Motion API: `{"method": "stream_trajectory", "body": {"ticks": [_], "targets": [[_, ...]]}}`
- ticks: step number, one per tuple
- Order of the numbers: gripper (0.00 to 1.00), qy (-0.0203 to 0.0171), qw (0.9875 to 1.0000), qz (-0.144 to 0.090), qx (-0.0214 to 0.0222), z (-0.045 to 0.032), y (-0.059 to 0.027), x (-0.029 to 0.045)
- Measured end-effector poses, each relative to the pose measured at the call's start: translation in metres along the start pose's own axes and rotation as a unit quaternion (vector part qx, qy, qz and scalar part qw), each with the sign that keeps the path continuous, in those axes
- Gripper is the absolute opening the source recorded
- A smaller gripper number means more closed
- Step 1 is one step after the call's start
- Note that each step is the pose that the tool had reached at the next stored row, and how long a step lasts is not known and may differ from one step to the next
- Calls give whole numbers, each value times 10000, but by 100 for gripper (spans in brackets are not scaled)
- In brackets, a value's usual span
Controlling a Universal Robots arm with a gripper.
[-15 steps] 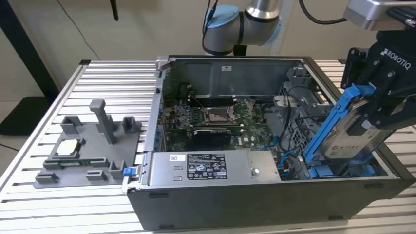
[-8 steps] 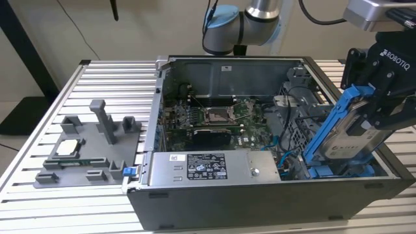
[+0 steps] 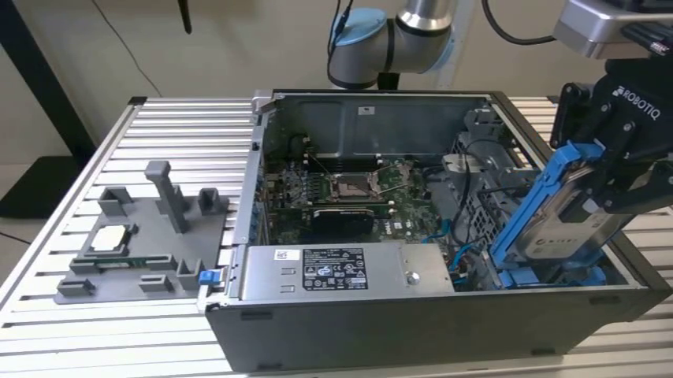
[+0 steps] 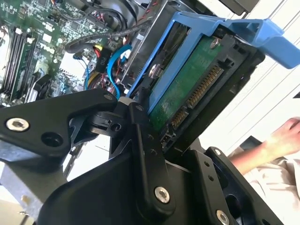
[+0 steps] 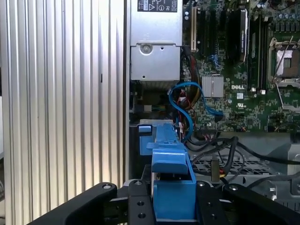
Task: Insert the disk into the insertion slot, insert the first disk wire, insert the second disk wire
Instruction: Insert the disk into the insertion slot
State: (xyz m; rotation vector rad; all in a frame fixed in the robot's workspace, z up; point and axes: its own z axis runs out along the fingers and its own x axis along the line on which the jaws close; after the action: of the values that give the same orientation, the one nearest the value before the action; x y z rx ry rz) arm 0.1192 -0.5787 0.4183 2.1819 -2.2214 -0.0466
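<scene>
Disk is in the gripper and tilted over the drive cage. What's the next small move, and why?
Probably a short, slow push of the disk down along its own tilt. The gripper clamps its upper end above the case, its lower end sits at the insertion slot, and most of its blue carrier is not yet inside.

Slatted aluminium table (image 3: 179, 126) carries open computer case (image 3: 421, 331); grey parts fixture (image 3: 147, 228) beside, on exterior view's left.
</scene>
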Motion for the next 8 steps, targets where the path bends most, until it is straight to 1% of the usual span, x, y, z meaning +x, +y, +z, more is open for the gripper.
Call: {"method": "stream_trajectory", "body": {"ticks": [3, 8], "targets": [[0, 0, 10000, 1, 0, 8, -16, -12], [0, -2, 10000, 1, 0, 35, -28, -60]]}}
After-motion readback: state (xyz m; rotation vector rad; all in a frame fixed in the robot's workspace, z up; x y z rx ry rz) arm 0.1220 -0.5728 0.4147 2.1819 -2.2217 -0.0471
